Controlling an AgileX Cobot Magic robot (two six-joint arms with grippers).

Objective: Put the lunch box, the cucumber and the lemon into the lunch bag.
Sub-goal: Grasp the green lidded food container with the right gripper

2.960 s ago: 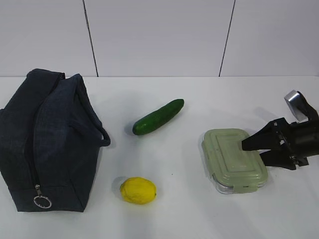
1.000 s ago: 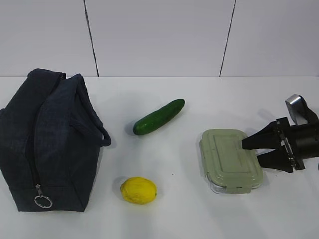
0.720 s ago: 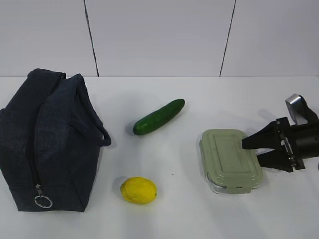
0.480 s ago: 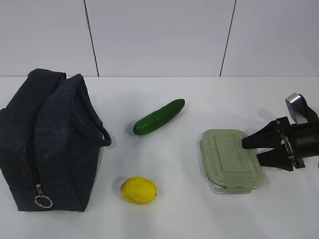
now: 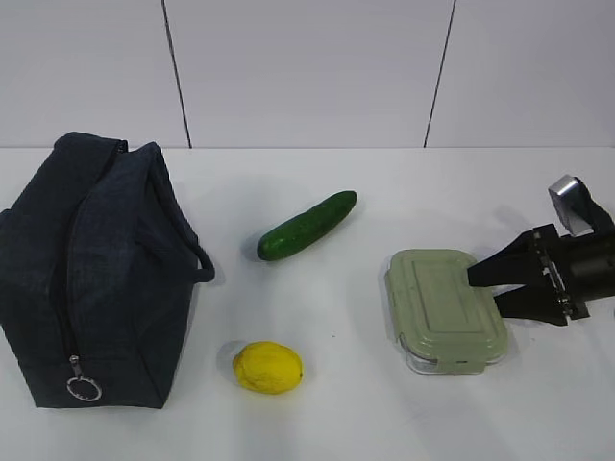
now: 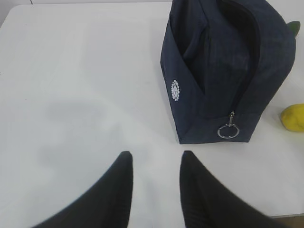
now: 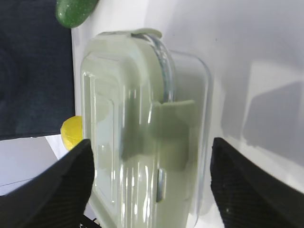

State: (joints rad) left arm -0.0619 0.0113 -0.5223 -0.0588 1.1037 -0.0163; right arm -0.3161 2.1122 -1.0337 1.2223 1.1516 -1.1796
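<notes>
White logo (image 6: pixel 175 90) on lunch bag (image 6: pixel 223 71): left-wrist only.

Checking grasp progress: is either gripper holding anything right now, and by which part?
Nothing is held. The right gripper stands open astride the lunch box's end; the left gripper hovers empty by the lunch bag.

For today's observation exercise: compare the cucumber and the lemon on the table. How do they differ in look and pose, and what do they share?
The cucumber is dark green; the lemon is bright yellow. The cucumber is long and slim, the lemon short and oval. The cucumber lies slanted farther back on the table, while the lemon sits nearer the camera. Both rest loose on the table between the lunch bag and the lunch box, touched by no gripper.
</notes>
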